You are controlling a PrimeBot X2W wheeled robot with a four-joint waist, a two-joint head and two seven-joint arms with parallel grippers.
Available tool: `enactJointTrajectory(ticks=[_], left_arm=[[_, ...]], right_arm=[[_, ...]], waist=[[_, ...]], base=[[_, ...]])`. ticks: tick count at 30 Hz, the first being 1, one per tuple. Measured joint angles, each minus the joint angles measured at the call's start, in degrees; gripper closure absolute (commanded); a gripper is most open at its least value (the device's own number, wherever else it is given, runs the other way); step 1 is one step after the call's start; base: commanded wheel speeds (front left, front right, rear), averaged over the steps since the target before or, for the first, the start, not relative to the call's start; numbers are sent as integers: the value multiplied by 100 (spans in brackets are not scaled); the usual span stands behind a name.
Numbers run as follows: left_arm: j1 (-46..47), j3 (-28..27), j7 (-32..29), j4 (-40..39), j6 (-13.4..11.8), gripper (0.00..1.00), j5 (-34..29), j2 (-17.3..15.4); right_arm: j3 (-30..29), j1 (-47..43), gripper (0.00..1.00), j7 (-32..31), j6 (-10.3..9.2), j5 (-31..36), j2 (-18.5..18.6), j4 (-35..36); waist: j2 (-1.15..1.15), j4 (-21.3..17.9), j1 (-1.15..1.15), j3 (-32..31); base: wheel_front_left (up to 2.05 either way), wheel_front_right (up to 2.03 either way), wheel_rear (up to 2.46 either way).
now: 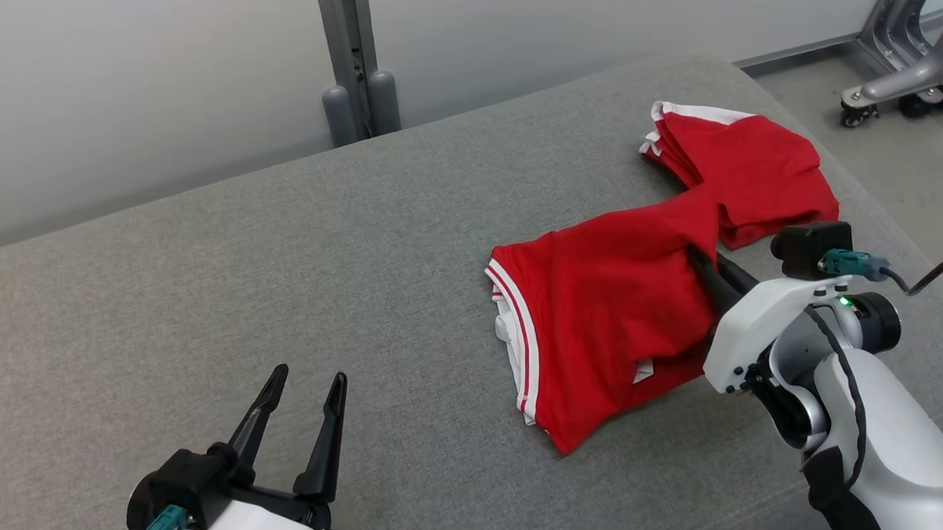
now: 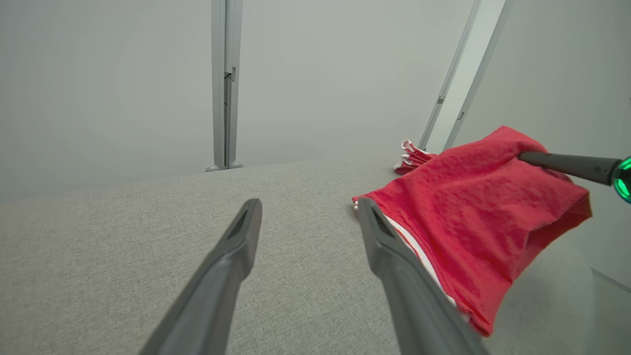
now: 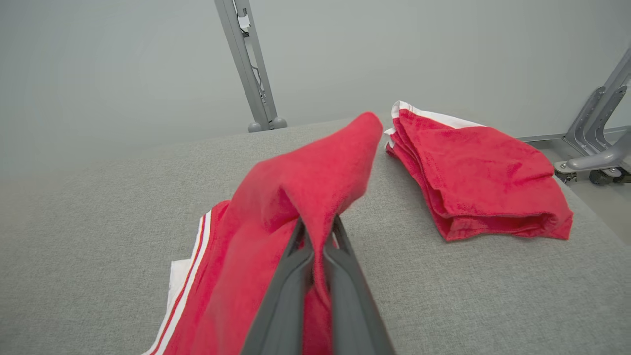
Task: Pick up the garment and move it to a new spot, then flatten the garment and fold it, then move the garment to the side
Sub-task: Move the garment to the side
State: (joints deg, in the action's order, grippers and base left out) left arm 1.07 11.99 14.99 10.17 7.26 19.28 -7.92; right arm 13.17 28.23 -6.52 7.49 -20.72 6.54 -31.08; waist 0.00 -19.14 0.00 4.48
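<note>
The garment (image 1: 606,307) is red with white stripes along its hem and is held up, folded, over the right half of the grey cushioned surface. My right gripper (image 1: 697,255) is shut on a fold of its right edge, and that fold is lifted off the surface. In the right wrist view the fabric (image 3: 305,182) drapes over the closed right gripper (image 3: 316,224). My left gripper (image 1: 308,374) is open and empty near the front left, well apart from the cloth. In the left wrist view the garment (image 2: 473,212) hangs just right of the open left gripper (image 2: 309,202).
A second red garment (image 1: 750,169), neatly folded, lies at the back right of the cushioned surface (image 1: 283,248), just behind the held one. A grey post (image 1: 351,65) stands behind the surface. A wheeled metal frame (image 1: 897,85) stands on the floor at the far right.
</note>
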Motion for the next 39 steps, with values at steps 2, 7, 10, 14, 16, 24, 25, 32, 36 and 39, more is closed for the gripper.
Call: enactJointTrajectory(ticks=[2,7,10,14,16,24,25,32,36,39], left_arm=[[39,19,1,-13,0,0,9,-33],[104,91,-1,-53,1,0,49,-153],[209,92,-30,-131,1,0,76,-312],[320,100,-90,-268,19,0,140,-556],[359,113,-120,-330,19,0,160,-673],[453,129,-144,-569,20,0,290,-1009],[453,125,-144,-582,20,0,304,-1035],[454,120,-185,-656,19,0,357,-1145],[454,121,-188,-677,19,0,394,-1185],[454,130,-205,-708,19,0,397,-1223]], right_arm=[[33,98,100,-3,0,-5,12,-7],[164,636,100,-42,1,-64,289,-185],[191,1087,100,-33,1,-63,497,-372],[146,1691,100,63,0,-26,603,-627],[103,1985,100,97,1,57,619,-758],[-345,2798,100,75,1,751,641,-1283],[-414,2860,100,45,1,838,617,-1332],[-1126,3039,100,-190,1,1664,434,-1433],[-1518,3023,100,-346,1,2228,245,-1289],[-1823,2961,100,-444,1,2607,116,-1182]], waist=[[0,-59,0,80],[0,-95,0,298],[0,-65,0,490],[0,7,0,827],[0,48,0,1013],[0,134,0,1619],[0,127,0,1666],[0,-33,0,1826],[0,-117,0,1860],[0,-146,0,1887]], base=[[0,0,0],[0,0,0],[0,0,0],[0,0,0],[0,0,0],[0,0,0],[0,0,0],[0,0,0],[0,0,0],[0,0,0]])
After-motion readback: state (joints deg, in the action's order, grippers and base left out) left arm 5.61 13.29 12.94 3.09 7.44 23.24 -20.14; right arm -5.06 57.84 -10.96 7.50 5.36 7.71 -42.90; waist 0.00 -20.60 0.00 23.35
